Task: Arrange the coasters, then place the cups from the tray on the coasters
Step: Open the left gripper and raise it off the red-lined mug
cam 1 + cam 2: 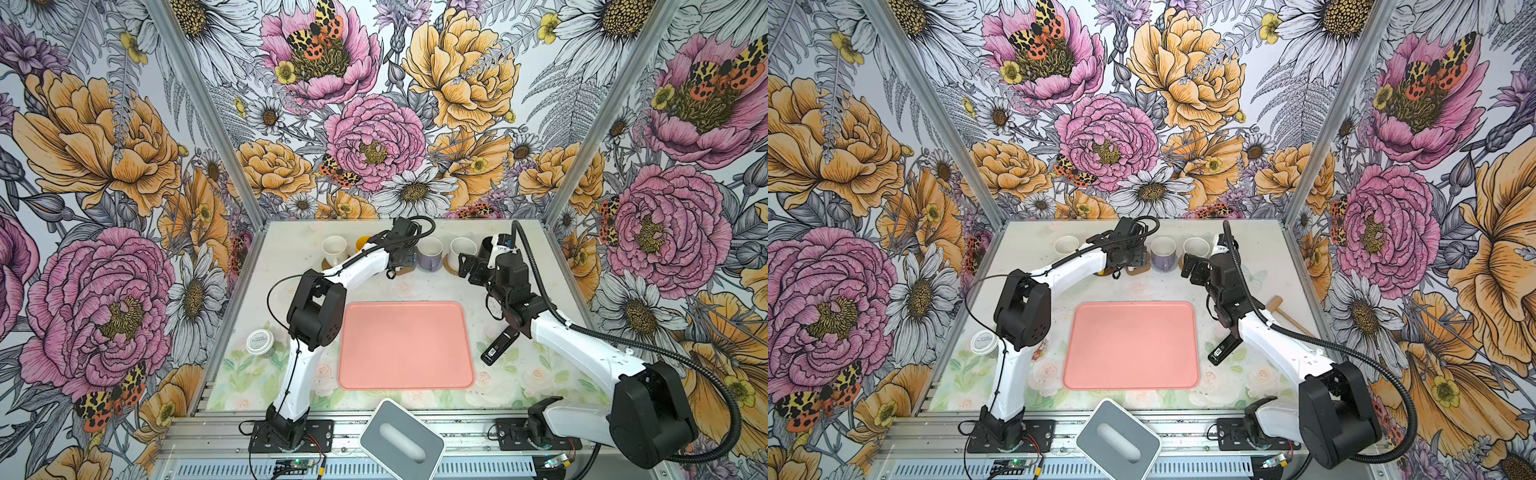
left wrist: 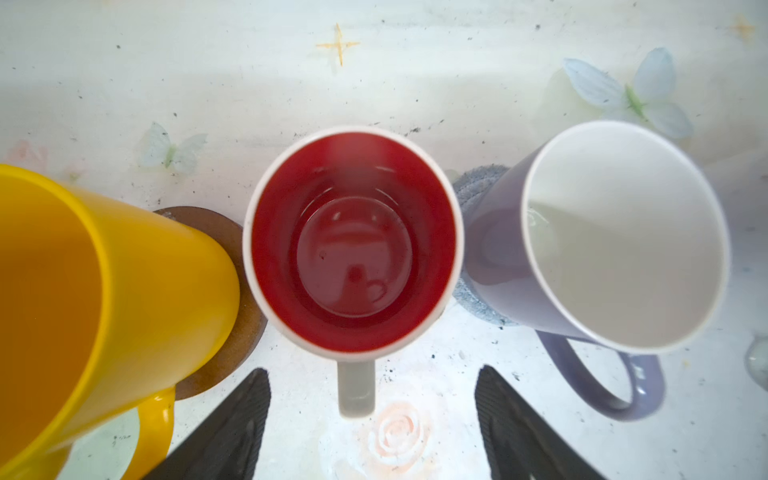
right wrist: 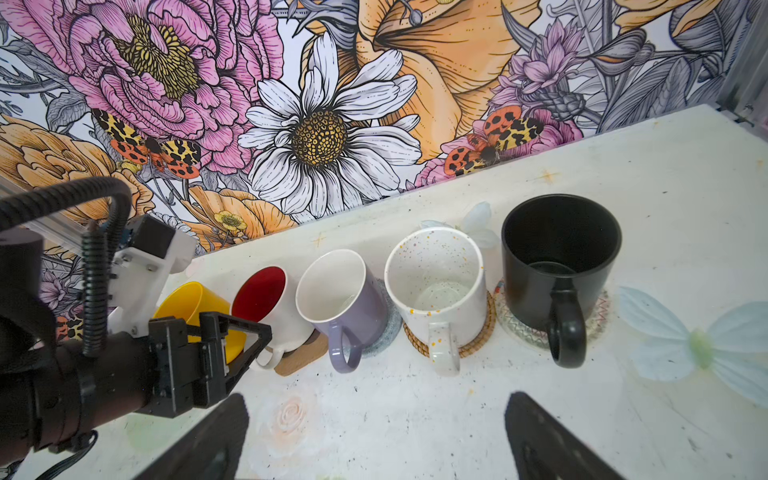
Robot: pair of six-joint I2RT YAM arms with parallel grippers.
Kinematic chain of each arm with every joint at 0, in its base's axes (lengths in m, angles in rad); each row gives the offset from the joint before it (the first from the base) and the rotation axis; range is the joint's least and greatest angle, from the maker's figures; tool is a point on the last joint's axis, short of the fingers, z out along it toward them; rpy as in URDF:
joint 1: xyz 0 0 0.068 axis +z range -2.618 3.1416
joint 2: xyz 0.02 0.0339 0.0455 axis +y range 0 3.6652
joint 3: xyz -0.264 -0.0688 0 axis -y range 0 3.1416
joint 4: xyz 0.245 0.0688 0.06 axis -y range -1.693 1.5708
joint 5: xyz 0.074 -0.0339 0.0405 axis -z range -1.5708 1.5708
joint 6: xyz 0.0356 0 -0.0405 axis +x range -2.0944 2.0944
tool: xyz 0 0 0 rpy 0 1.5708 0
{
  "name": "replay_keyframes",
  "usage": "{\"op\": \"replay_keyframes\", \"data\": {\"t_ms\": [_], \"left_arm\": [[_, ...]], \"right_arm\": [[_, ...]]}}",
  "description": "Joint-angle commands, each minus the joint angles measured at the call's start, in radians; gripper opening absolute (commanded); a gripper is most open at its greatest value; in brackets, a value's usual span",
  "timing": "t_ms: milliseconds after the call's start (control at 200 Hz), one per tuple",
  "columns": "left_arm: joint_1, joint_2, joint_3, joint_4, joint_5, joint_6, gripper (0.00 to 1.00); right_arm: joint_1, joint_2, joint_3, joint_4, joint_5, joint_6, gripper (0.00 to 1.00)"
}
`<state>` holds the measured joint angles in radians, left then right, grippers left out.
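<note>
Left wrist view, upright white mug (image 2: 353,245), glossy red inside, left tool (image 2: 372,376) wide apart, empty, right tool (image 3: 378,401) likewise

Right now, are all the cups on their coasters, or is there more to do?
Nearly finished. Done: the tray is bare, and six cups stand in a row on coasters, from the cream cup to the black cup. In hand: nothing; the left gripper is open around the handle of the red cup, the right gripper open too. Left: probably just pulling the arms back.
</note>
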<state>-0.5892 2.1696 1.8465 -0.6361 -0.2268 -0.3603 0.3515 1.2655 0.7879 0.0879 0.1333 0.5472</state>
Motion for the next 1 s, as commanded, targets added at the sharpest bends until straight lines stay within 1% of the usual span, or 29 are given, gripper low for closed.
{"op": "replay_keyframes", "data": {"t_ms": [0, 155, 260, 440, 490, 586, 596, 636, 826, 996], "left_arm": [[-0.017, -0.067, -0.024, 0.021, 0.006, 0.012, 0.82], [-0.027, -0.122, -0.043, 0.023, 0.008, 0.017, 0.87], [-0.035, -0.163, -0.059, 0.025, 0.008, 0.029, 0.94], [-0.046, -0.245, -0.123, 0.07, 0.006, 0.045, 0.99], [-0.048, -0.273, -0.15, 0.09, 0.003, 0.046, 0.99], [-0.057, -0.338, -0.243, 0.185, 0.0, 0.064, 0.99], [-0.058, -0.37, -0.252, 0.194, 0.001, 0.066, 0.99], [-0.059, -0.409, -0.287, 0.226, 0.002, 0.072, 0.99], [-0.062, -0.57, -0.469, 0.344, -0.02, 0.104, 0.99], [-0.049, -0.727, -0.642, 0.438, -0.056, 0.153, 0.99]], "right_arm": [[-0.009, -0.014, -0.013, 0.009, 0.009, 0.017, 0.99], [-0.009, -0.02, -0.016, 0.005, 0.014, 0.025, 0.99], [-0.01, -0.027, -0.016, -0.008, 0.033, 0.034, 0.99], [-0.01, -0.046, -0.016, -0.028, 0.046, 0.04, 1.0], [-0.009, -0.052, -0.015, -0.036, 0.048, 0.04, 1.0], [-0.01, -0.067, -0.01, -0.062, 0.052, 0.042, 0.99], [-0.01, -0.07, -0.01, -0.065, 0.054, 0.041, 0.99], [-0.01, -0.077, -0.01, -0.076, 0.058, 0.043, 0.99], [-0.01, -0.116, -0.012, -0.111, 0.084, 0.041, 0.99], [-0.011, -0.138, -0.014, -0.12, 0.075, 0.058, 1.0]]}}
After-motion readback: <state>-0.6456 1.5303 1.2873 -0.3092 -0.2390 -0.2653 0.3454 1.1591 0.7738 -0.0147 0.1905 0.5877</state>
